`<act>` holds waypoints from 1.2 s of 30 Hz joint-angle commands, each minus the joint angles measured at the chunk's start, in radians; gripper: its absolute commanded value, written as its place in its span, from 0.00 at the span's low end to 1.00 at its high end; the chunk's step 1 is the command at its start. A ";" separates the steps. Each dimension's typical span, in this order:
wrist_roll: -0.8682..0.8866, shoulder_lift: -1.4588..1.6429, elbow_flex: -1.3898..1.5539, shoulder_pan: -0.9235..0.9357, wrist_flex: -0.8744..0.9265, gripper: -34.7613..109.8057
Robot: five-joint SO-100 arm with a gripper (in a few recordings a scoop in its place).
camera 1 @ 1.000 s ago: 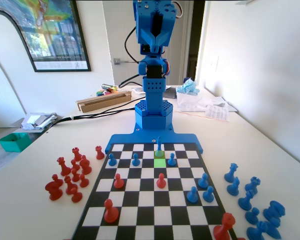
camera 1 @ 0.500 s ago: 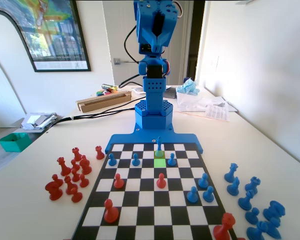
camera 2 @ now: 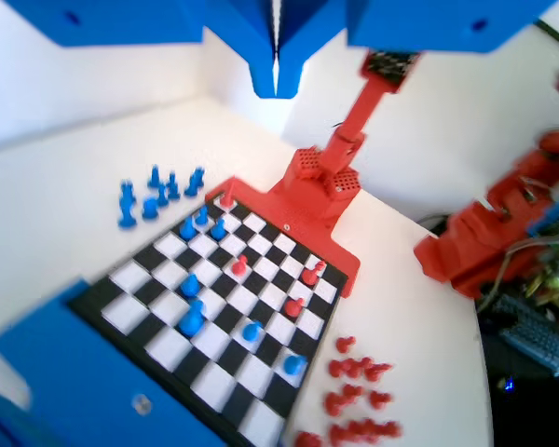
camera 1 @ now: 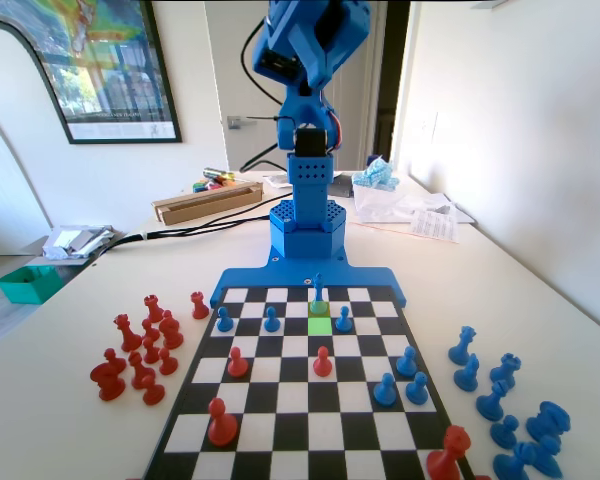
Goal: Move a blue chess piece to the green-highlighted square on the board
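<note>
The slim blue plastic chess piece (camera 1: 318, 291) with a narrow tapering top stands upright in the black-and-white checkered board's (camera 1: 305, 412) second row from the blue arm, on the square just behind the bright green-highlighted square (camera 1: 319, 325). In the wrist view the blue two-finger gripper (camera 2: 276, 82) hangs high above the board, its jaws pressed together on nothing. No writing can be read.

The robot is a blue plastic arm (camera 1: 308, 120) made of chunky blocks joined together. Its base (camera 1: 307, 228) is six-sided and has rows of small holes. Black cables (camera 1: 252, 60) loop out from its side. The gripper (camera 2: 276, 74) has two blue jaws that narrow down to pointed tips.
</note>
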 commanded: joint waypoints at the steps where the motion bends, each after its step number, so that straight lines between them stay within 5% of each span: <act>1: -0.198 -0.121 -0.041 0.017 -0.067 0.25; 19: -0.347 -0.506 0.037 0.025 -0.008 0.26; 30: -0.311 -0.609 0.252 0.040 -0.259 0.31; 36: -0.281 -0.664 0.210 0.014 -0.244 0.34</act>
